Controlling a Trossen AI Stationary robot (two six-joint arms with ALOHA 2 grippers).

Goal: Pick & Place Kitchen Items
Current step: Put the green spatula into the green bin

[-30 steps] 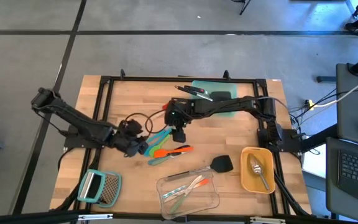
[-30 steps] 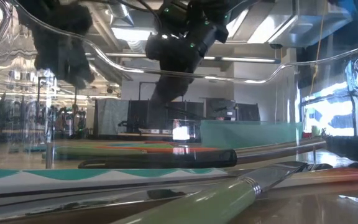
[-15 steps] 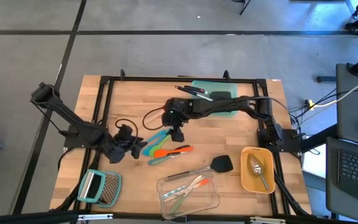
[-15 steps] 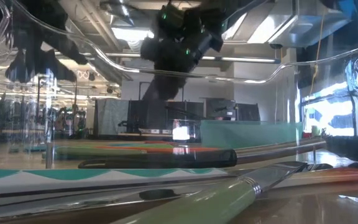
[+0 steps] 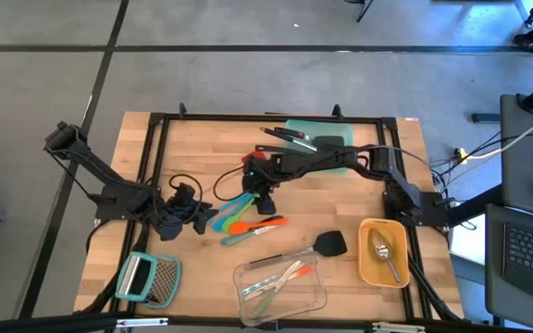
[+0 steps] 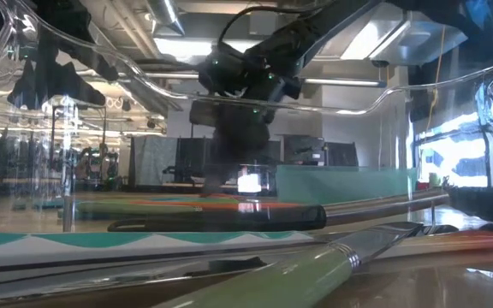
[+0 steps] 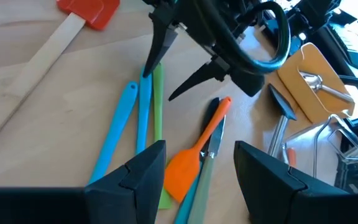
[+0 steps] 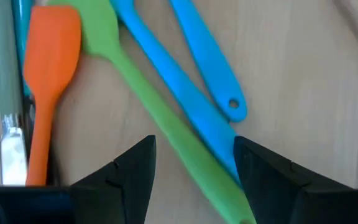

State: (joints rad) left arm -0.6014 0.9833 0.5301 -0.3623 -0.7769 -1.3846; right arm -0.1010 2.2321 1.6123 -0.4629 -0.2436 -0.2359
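Note:
A cluster of slim tools lies flat mid-table (image 5: 239, 220): two teal ones (image 8: 185, 93), a green one (image 8: 160, 124) and an orange spatula (image 8: 48, 62). My right gripper (image 8: 191, 177) is open and points down over the handle ends; the green handle and one teal handle run between its fingers, which touch nothing that shows. My left gripper (image 7: 197, 180) is open and raised, just left of the cluster (image 5: 192, 217). The wooden-handled red spatula (image 7: 89, 9) lies beyond the cluster. A black slotted spatula (image 5: 317, 247) lies toward the near edge.
A yellow container (image 5: 384, 268) holds a silver spoon. A clear container (image 5: 280, 289) at the near edge holds slim tools. A teal container (image 5: 327, 143) sits at the far edge, with black utensils beside it. The flat grater (image 5: 149, 277) lies near-left. A black frame rails the table.
My right gripper has come down toward the slim teal and green tools and shifted slightly toward the table's left. My left gripper has drawn back a little toward the left edge, away from the cluster. The utensils have stayed where they were.

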